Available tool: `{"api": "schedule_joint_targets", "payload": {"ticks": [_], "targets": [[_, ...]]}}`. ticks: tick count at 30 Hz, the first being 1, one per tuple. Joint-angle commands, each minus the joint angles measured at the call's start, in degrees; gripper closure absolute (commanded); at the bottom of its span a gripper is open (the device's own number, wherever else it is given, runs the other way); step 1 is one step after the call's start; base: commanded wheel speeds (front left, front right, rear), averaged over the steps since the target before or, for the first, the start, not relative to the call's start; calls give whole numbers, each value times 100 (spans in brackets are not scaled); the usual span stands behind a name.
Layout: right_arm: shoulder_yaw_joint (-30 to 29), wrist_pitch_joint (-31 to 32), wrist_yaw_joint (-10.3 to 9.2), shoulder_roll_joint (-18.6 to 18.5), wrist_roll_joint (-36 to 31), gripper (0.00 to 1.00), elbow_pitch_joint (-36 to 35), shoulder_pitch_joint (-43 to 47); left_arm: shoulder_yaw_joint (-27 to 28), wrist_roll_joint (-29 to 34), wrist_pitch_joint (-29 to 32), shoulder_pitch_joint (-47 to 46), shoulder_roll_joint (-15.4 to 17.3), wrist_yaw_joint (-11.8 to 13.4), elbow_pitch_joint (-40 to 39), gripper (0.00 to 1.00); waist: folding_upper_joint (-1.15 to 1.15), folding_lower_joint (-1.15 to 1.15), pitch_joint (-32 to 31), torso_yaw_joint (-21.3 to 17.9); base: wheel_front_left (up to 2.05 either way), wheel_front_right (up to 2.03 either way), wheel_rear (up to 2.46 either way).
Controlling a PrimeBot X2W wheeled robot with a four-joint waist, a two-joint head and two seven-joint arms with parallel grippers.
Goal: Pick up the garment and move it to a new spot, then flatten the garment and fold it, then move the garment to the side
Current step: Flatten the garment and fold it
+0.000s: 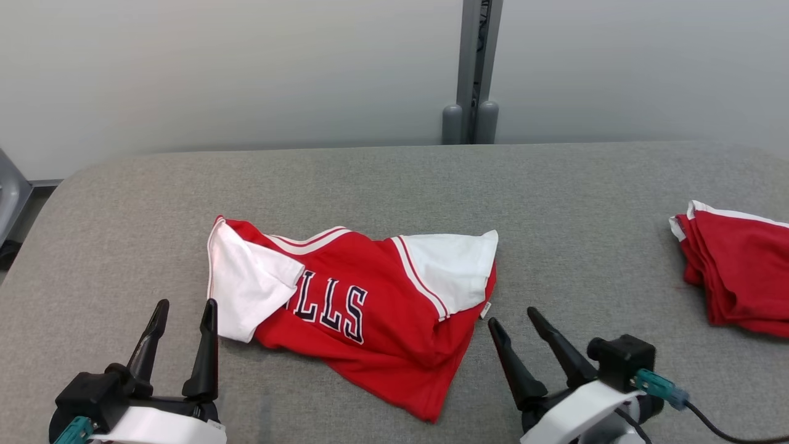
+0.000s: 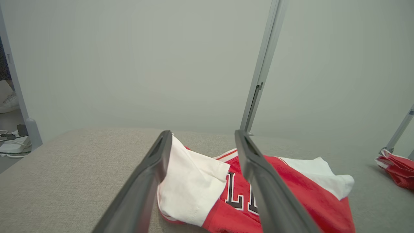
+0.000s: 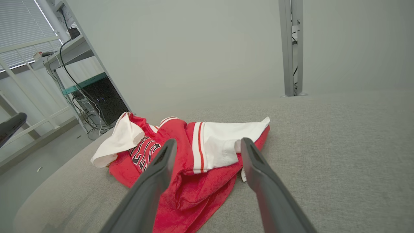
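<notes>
Head view: a crumpled red-and-white sports jersey (image 1: 370, 308) lies at the middle of the grey fabric-covered counter (image 1: 394, 185). A white sleeve folded over its chest hides the start of the dark lettering. A folded stack of red cloth (image 1: 739, 277), well apart at the right, is cut off by the frame edge. The left jaws stand apart at the lower left, their tips just beside the sleeve's near edge; whether they touch cannot be told. The right jaws, also apart, point at the jersey's right hem, close to a small label.

Left wrist view: the white sleeve and lettering show between the spread jaws, which clamp nothing and cover parts of the jersey. The frame bottom cuts off its near side.

Right wrist view: the other white sleeve lies between the parted jaws. One finger covers red cloth.
</notes>
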Motion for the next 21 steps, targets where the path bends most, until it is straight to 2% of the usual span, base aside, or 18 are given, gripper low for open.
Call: {"api": "schedule_joint_targets", "payload": {"ticks": [1,5,6,12,21], "targets": [[64,110,1,-52,85,0,78,-101,7,23,-25,-89,-5,-25,2,0,0,0,2,69,0,0,0],[421,825,1,-114,388,0,455,-426,-6,17,-25,-139,-38,-34,30,0,0,0,32,259,0,0,0],[501,1168,1,-123,521,0,617,-603,-16,4,-25,-157,-54,-24,51,0,0,0,50,372,0,0,0],[451,2131,1,-108,723,0,1113,-887,-92,-59,-25,-156,-86,-27,108,0,0,0,67,725,0,0,0],[359,2273,1,-62,832,0,1330,-959,-167,-132,-25,-237,-44,-28,142,0,0,0,178,1125,0,0,0]]}}
